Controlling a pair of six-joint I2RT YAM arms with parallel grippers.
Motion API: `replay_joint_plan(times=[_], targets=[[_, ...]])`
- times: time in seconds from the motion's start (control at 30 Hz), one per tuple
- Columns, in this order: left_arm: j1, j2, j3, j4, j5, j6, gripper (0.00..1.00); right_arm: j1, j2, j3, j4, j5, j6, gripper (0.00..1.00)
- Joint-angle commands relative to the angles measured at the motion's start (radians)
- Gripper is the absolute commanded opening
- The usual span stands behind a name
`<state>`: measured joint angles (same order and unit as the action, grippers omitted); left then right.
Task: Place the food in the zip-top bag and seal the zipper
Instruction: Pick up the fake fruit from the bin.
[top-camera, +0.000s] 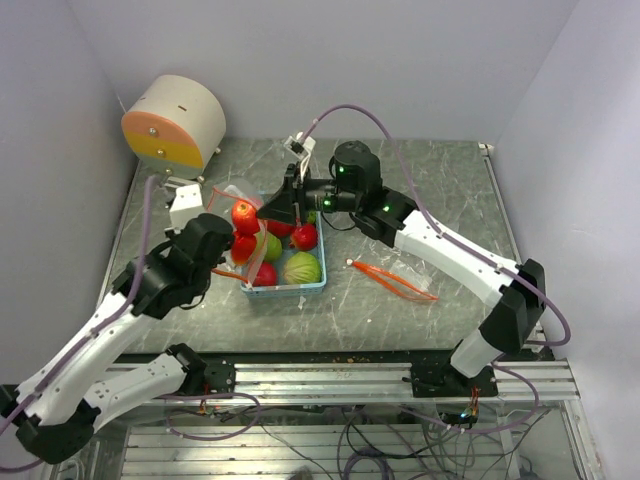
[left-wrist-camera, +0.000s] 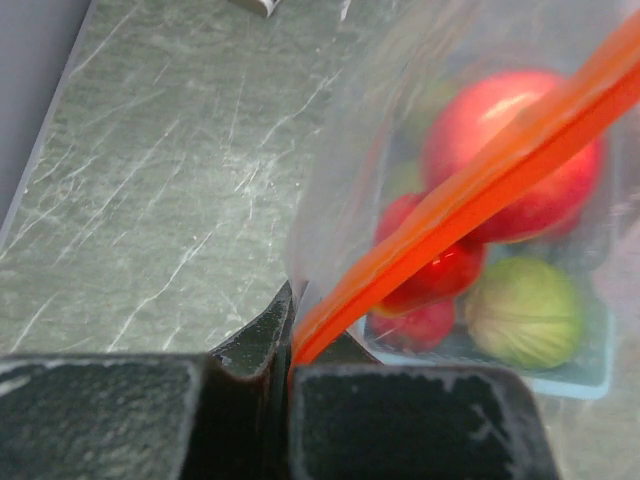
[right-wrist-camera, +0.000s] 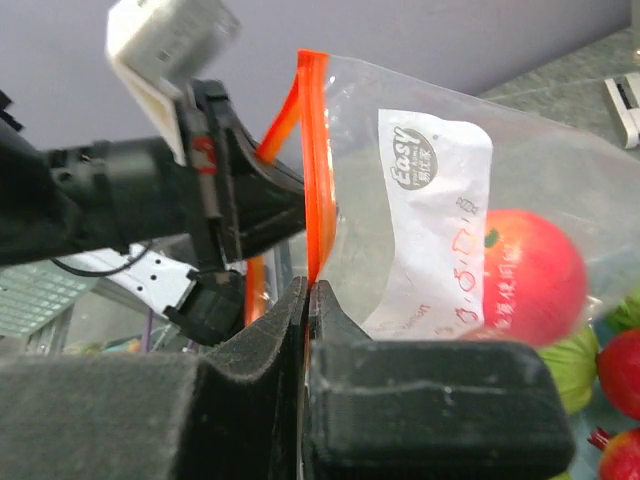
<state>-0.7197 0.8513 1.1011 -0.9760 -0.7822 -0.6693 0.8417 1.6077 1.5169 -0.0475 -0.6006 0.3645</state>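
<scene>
The left claw (left-wrist-camera: 290, 345) is pinching the orange zipper (left-wrist-camera: 480, 185) with its jaws pressed together, and the strip is running up to the right. The clear zip-top bag (left-wrist-camera: 350, 150) is hanging in front of a light blue basket (left-wrist-camera: 592, 372). A large red fruit (left-wrist-camera: 500, 110), smaller red fruits (left-wrist-camera: 425, 325) and a striped green fruit (left-wrist-camera: 525, 310) are showing through the plastic, blurred. The scratched grey-green tabletop (left-wrist-camera: 150, 180) is filling the left side.

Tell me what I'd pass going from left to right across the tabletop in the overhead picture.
Cream-and-orange drum → light blue basket → thin orange strip lying on the table → right arm's black elbow.
</scene>
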Motion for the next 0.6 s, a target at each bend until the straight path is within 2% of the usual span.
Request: replay_joint_plan(times=[0.0,0.1,0.2,0.3,0.37,0.47,0.57], targets=[[0.004,-0.002,0.029,-0.058,-0.056,0.000,0.07,-0.013,0.013,0.022,0.096,-0.052,0.055,0.00],[0.003,-0.069,0.032,-0.037,-0.080,0.022,0.07,-0.014,0.038,0.016,0.046,-0.016,0.011,0.01],[0.003,-0.087,-0.010,-0.023,-0.087,0.005,0.07,-0.013,0.029,-0.051,0.063,-0.018,-0.013,0.37],[0.004,-0.077,-0.066,-0.014,-0.071,-0.040,0.07,-0.014,-0.023,-0.117,0.082,-0.002,-0.045,0.63],[0.003,-0.087,-0.100,0.018,-0.057,-0.049,0.07,-0.015,-0.063,-0.154,0.073,0.040,-0.069,0.77],[0.004,-0.113,-0.121,0.036,-0.059,-0.058,0.07,-0.020,-0.127,-0.207,0.056,0.150,-0.091,0.91],[0.003,-0.146,-0.120,0.038,-0.068,-0.058,0.07,-0.026,-0.101,-0.204,-0.043,0.303,-0.102,0.94]])
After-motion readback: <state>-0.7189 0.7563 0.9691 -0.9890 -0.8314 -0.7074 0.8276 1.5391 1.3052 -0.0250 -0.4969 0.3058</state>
